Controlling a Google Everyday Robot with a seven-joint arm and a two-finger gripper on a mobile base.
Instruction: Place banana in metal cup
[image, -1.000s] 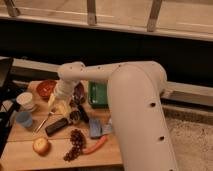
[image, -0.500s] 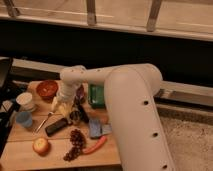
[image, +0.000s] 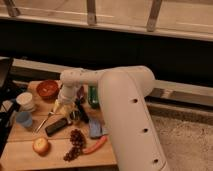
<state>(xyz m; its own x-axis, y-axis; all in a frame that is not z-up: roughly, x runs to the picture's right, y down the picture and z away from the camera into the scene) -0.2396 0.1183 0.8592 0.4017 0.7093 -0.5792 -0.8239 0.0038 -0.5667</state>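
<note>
One claw (image: 64, 104) low at the banana (image: 58, 107), beside the metal cup (image: 75, 115); grip cannot be told.

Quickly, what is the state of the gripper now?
Gripper: cannot be told; it is low over the table, beside the metal cup.

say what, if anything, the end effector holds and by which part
Cannot tell: the end effector is low beside the metal cup with the banana at its tip, but the hold is hidden.
</note>
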